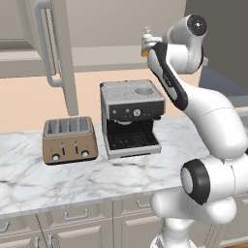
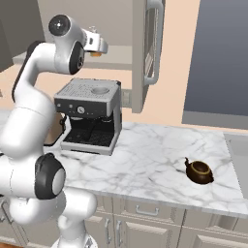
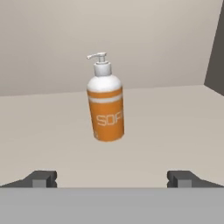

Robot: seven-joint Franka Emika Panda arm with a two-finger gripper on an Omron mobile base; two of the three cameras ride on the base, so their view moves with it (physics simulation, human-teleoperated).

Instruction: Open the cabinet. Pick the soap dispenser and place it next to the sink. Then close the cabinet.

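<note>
The cabinet [image 1: 58, 53] stands open, its doors swung out on both sides above the marble counter [image 2: 155, 164], so the first step looks done and the pick is now in hand. The arm [image 1: 203, 111] reaches up over the coffee machine [image 1: 131, 116] and into the cabinet's opening. Further along the counter sit a toaster [image 1: 68, 140] to the machine's left and a small brown teapot [image 2: 199, 171] near the edge of the sink [image 2: 240, 160].

The gripper [image 3: 112, 179] is spread wide and empty, its two tips [image 3: 41, 178] far apart at the bottom of the hand view. The soap dispenser [image 3: 105, 103] stands on the cabinet shelf, ahead of the gripper and a little left of the midline between the tips, not touched by either.

The bottle's long axis is upright, leaning slightly in the hand view, which may come from the roll of the camera. Its white pump head is on top with the spout turned to the left.

The next move, as I judge it, is a straight advance with a small shift left, until the orange body sits between the fingers, then a close around it below the white shoulder.
</note>
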